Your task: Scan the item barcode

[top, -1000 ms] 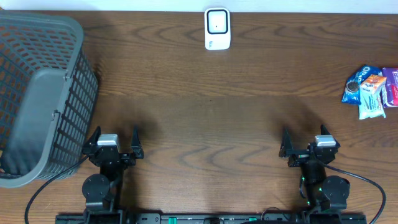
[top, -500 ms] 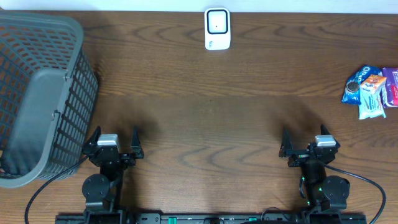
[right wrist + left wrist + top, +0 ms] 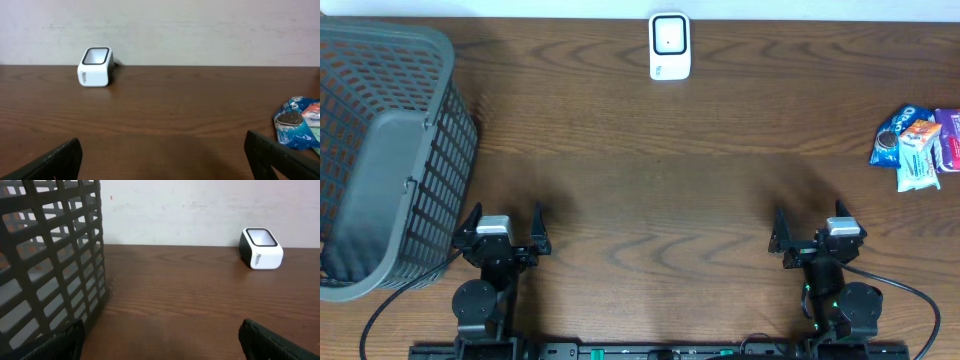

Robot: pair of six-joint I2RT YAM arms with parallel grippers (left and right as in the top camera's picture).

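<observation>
Both my grippers sit near the front edge of the table [image 3: 650, 200], fingers spread wide apart and holding nothing. My left gripper [image 3: 506, 216] is just beside the basket [image 3: 380, 60]; my right gripper [image 3: 809, 224] is well across from it. The scanner [image 3: 669, 45] stands at the middle of the far edge. The packets [image 3: 918, 148] lie heaped at the right edge, well apart from scanner and grippers, a blue cookie pack [image 3: 290, 120] nearest the scanner.
</observation>
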